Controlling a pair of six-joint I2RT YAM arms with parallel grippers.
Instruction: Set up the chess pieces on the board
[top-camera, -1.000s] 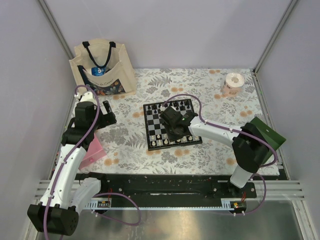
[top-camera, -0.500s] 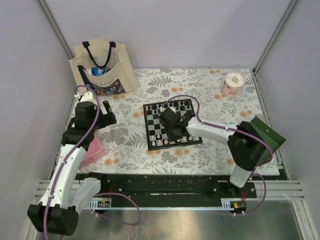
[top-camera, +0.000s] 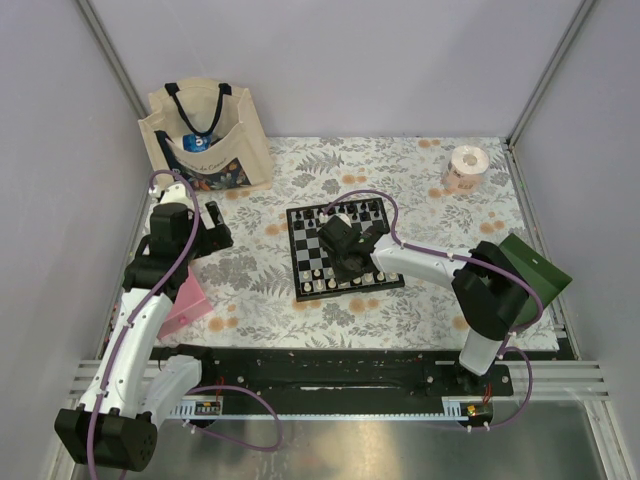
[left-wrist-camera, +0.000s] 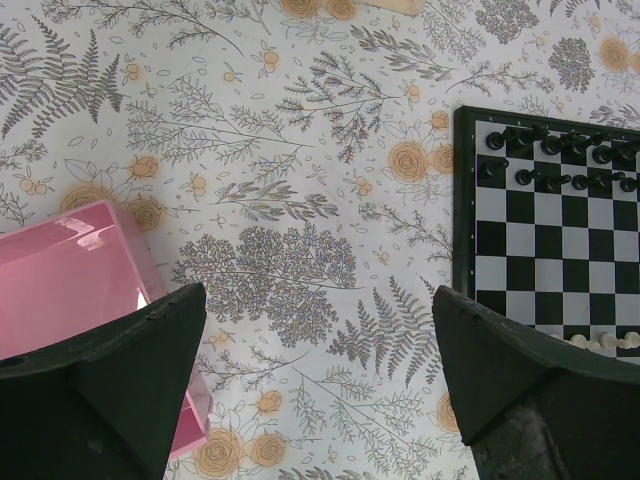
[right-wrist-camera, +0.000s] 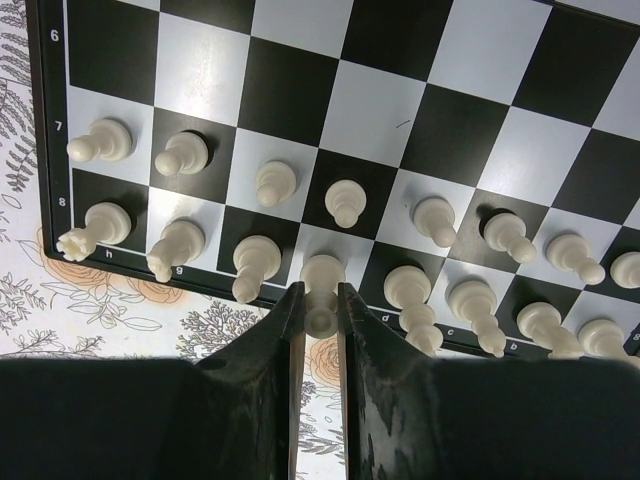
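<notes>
from above, the right arm (top-camera: 420, 262) is covering the middle of the board (top-camera: 302, 250), and the chess pieces (top-camera: 318, 285) are showing too small to tell apart. the fingers (right-wrist-camera: 265, 370) of the right gripper (right-wrist-camera: 319, 292) are partly hiding one white piece (right-wrist-camera: 322, 272) — the board is running off the right wrist view's top and right. a finger (left-wrist-camera: 110, 400) of the left gripper (left-wrist-camera: 320, 292) is covering a corner of the pink box (left-wrist-camera: 70, 270).

The top view looks steeply down from above the near edge, taking in the whole table (top-camera: 430, 180), with the board (top-camera: 308, 262) near centre. The left wrist view looks down from some height, with the board's edge at three o'clock. The right wrist view sits close over the white chess pieces (right-wrist-camera: 345, 205) along one edge of that board.
</notes>
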